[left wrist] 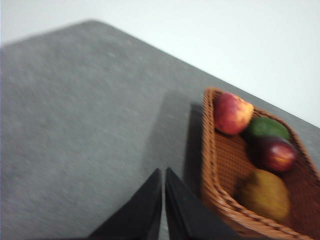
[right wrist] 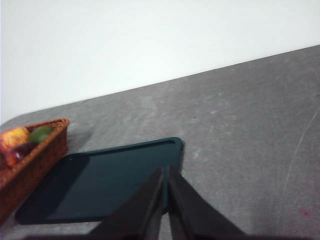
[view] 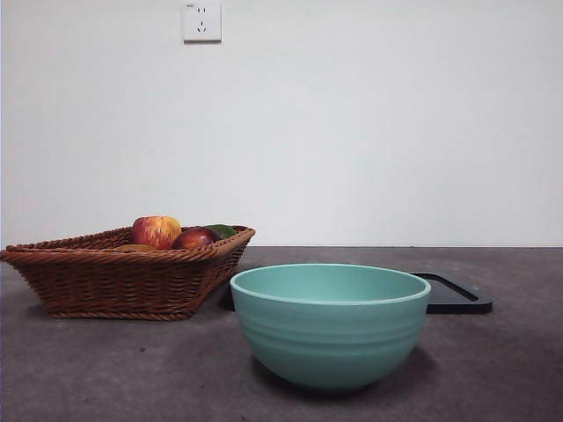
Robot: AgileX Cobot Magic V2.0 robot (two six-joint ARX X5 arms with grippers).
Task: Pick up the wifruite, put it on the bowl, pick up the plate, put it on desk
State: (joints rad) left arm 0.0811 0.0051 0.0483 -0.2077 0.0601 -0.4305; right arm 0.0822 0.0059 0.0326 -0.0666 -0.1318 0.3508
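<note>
Front view, near to far: the bowl [view: 330, 323] stands empty at lower centre on the surface [view: 106, 369], the wicker basket [view: 123, 280] behind at left. The wifruite [left wrist: 264, 194] lies in the basket, right of the clenched, empty left pincer [left wrist: 163, 176], the nearer arm; its long axis is unclear. The right pincer [right wrist: 165, 175], clenched empty, hovers short of the dark tray [right wrist: 100, 182].

A bare lab-like test setup: a plain white wall [view: 369, 123] with one socket [view: 201, 21] behind a dark grey surface [view: 510, 369].
</note>
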